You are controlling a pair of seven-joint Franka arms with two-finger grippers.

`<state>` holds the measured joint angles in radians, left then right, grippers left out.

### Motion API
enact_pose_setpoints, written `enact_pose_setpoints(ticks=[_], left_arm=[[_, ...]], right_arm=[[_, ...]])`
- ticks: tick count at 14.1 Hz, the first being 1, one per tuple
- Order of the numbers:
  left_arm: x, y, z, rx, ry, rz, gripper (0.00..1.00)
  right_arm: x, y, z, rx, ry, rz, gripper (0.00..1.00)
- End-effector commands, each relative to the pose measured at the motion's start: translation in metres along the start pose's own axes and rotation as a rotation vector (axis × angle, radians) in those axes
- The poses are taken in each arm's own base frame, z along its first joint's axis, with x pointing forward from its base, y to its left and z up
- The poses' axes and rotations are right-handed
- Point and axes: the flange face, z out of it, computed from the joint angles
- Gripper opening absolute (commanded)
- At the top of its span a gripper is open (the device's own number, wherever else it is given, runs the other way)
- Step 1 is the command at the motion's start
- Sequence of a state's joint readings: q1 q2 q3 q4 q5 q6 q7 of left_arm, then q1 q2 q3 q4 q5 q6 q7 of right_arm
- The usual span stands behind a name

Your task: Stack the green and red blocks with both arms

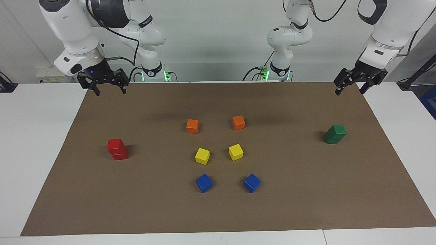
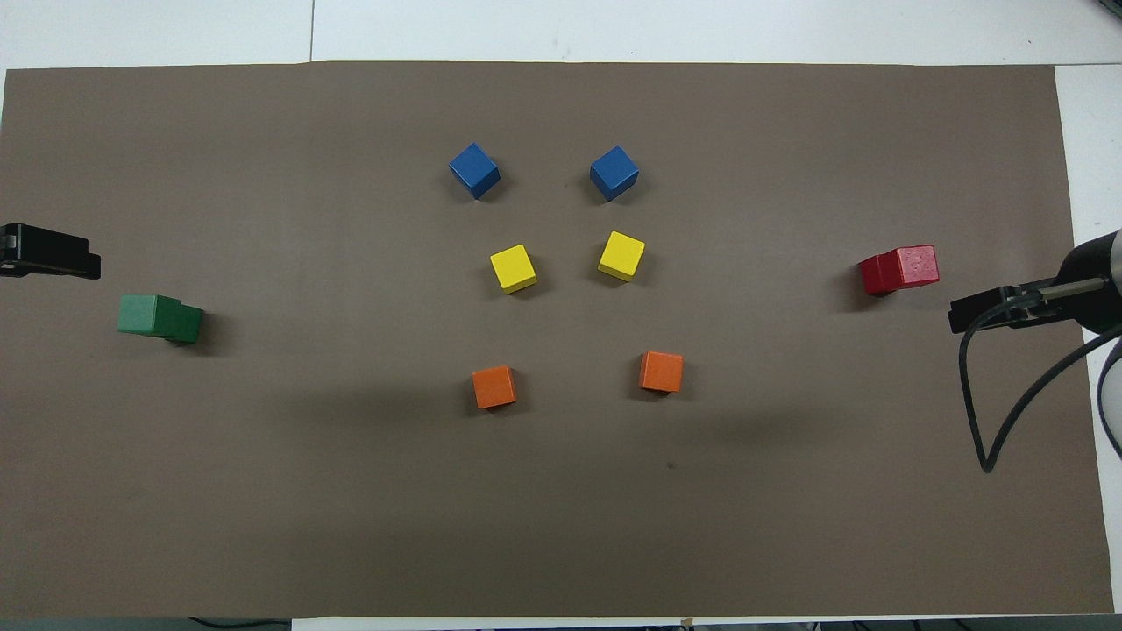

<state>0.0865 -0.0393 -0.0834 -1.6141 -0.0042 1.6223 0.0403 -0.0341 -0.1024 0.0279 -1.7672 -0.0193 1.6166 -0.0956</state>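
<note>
Two red blocks stand stacked, slightly askew, as a red stack (image 1: 117,149) (image 2: 900,269) toward the right arm's end of the brown mat. Two green blocks form a green stack (image 1: 335,134) (image 2: 158,316) toward the left arm's end. My right gripper (image 1: 111,91) (image 2: 982,314) hangs open and empty, high over the mat's corner by its base, well clear of the red stack. Above the mat's other robot-side corner, my left gripper (image 1: 349,92) (image 2: 53,254) is also open and holds nothing, apart from the green stack.
In the middle of the mat (image 1: 218,211) lie two orange cubes (image 1: 192,126) (image 1: 238,122), two yellow cubes (image 1: 202,156) (image 1: 235,151) and two blue cubes (image 1: 204,182) (image 1: 251,183), the blue ones farthest from the robots. White table borders the mat.
</note>
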Motion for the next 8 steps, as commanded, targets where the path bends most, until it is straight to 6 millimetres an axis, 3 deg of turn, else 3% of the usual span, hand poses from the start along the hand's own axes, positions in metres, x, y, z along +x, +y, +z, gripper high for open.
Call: enact_pose_setpoints(ticks=[1, 8], left_arm=[[-0.0065, -0.0009, -0.0032, 0.019, 0.005, -0.001, 1.0], [-0.0062, -0.0009, -0.0041, 0.019, 0.008, 0.001, 1.0]], right_arm=[[0.0154, 0.0035, -0.0034, 0.001, -0.004, 0.019, 1.0], [0.0201, 0.0049, -0.0077, 0.006, -0.02, 0.021, 1.0]])
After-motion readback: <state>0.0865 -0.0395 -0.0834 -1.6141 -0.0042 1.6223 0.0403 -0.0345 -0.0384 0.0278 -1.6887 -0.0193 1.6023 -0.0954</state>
